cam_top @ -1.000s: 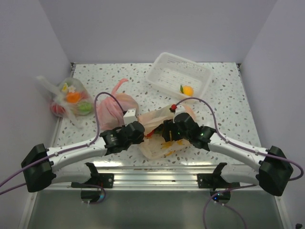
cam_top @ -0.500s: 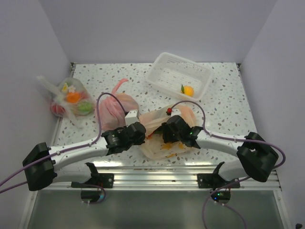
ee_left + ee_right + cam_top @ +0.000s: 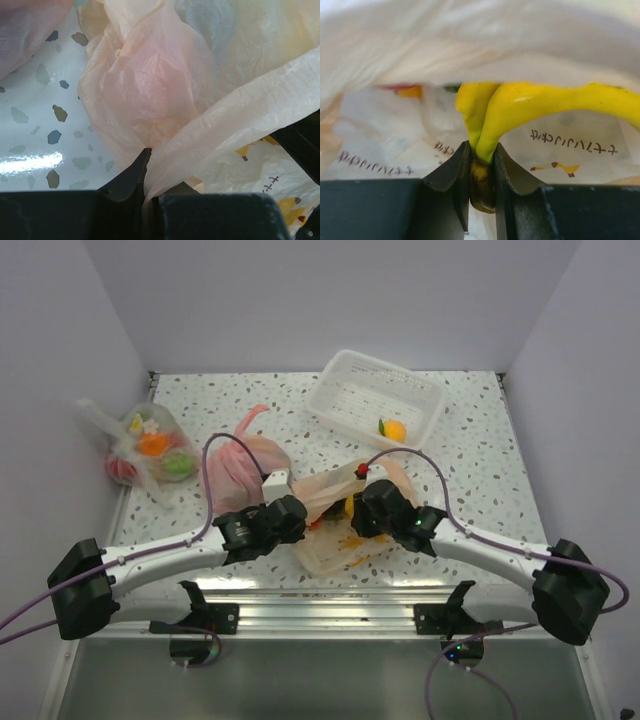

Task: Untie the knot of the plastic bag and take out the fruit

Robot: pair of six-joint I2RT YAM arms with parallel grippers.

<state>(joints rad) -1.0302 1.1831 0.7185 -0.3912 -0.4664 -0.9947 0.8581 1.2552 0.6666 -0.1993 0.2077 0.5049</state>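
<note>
The pale peach plastic bag (image 3: pixel 330 502) lies open near the table's front, printed with small orange-yellow motifs. My left gripper (image 3: pixel 148 172) is shut on a fold of the bag's film (image 3: pixel 210 135) at its left side. My right gripper (image 3: pixel 482 152) is inside the bag's mouth, shut on the stem of the yellow banana (image 3: pixel 540 102). In the top view the banana (image 3: pixel 349 508) shows as a yellow spot beside the right gripper (image 3: pixel 360 512). An orange fruit (image 3: pixel 394 429) lies in the white tray. The knot is not visible.
A white plastic tray (image 3: pixel 350 395) stands at the back right. A pink bag (image 3: pixel 240 462) with a long twisted tail lies left of the peach bag. A clear flower-print bag (image 3: pixel 150 452) with fruit sits at the far left by the wall.
The right arm pushed left into the bag, then drew back a little to the right with the banana showing at its fingers. The left gripper stayed holding the bag.
</note>
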